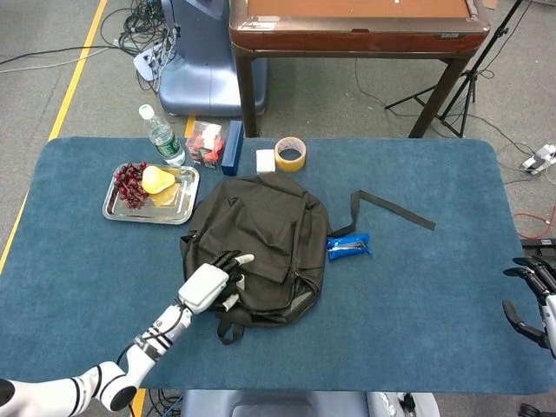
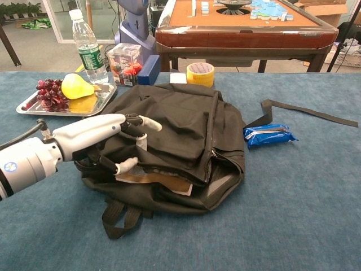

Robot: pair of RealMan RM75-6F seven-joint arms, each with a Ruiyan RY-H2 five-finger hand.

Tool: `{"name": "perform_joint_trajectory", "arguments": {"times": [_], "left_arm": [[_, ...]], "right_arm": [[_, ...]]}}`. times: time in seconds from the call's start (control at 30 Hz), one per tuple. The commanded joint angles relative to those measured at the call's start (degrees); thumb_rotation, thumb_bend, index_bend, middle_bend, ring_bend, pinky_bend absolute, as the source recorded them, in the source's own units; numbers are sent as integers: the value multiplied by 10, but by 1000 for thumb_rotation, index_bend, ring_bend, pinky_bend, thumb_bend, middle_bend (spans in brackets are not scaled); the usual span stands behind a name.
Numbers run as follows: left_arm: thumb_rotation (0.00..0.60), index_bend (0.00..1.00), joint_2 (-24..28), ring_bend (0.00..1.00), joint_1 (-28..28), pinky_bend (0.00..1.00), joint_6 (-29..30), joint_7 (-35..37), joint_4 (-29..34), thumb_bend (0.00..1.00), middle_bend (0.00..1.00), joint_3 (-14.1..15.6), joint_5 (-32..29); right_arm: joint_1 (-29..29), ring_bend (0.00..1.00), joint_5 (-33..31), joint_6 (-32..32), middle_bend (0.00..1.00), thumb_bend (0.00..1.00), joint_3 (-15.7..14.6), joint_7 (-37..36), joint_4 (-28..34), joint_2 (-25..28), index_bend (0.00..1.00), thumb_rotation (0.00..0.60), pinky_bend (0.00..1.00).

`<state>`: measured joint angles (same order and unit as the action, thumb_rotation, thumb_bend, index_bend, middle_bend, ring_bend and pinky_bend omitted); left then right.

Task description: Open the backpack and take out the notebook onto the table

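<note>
Backpack (image 2: 180,130) is lying flat mid-table, its near edge gaping, a brown notebook (image 2: 155,180) showing inside the opening. Left hand (image 2: 110,132) is gripping the bag's upper flap, fingers (image 2: 149,122) curling over the fabric and thumb tucking under the lip, lifting it. Right hand (image 1: 528,295) is hanging past the table's right edge, fingers apart, holding nothing. Blue packet (image 2: 269,135) is lying just beside the bag.

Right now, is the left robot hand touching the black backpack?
Touching. In the chest view the left robot hand grips the backpack's front flap and holds it raised, with a brown notebook showing in the opening underneath.
</note>
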<state>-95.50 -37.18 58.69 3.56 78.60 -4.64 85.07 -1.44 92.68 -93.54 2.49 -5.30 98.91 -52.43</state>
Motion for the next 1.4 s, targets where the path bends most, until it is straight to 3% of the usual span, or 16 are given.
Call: {"name": "perform_joint_trajectory", "arguments": {"times": [0.03,0.4,0.73,1.13,1.4], "left_arm": [[600,634,22,30,-3,47,-8,33,40,502,136,-22,-23],[600,599,61,30,-37,47,-10,-10,128,504,136,-74,-41],[600,575,66,30,-66,47,-18,-54,171,504,136,-117,-100],[600,559,56,30,-92,47,-16,-105,190,503,136,-136,-155],[600,550,55,30,-103,47,-7,-129,202,504,136,-145,-181]], "right_arm": [[7,181,15,10,256,362,-5,2,7,5,352,600,277],[61,196,121,99,277,362,-50,2,55,10,352,600,283],[124,205,190,192,284,362,-85,-18,85,-3,352,600,293],[233,208,175,337,285,362,-62,-13,106,-98,352,600,298],[294,208,121,404,285,362,-26,6,64,-198,352,600,298]]}}
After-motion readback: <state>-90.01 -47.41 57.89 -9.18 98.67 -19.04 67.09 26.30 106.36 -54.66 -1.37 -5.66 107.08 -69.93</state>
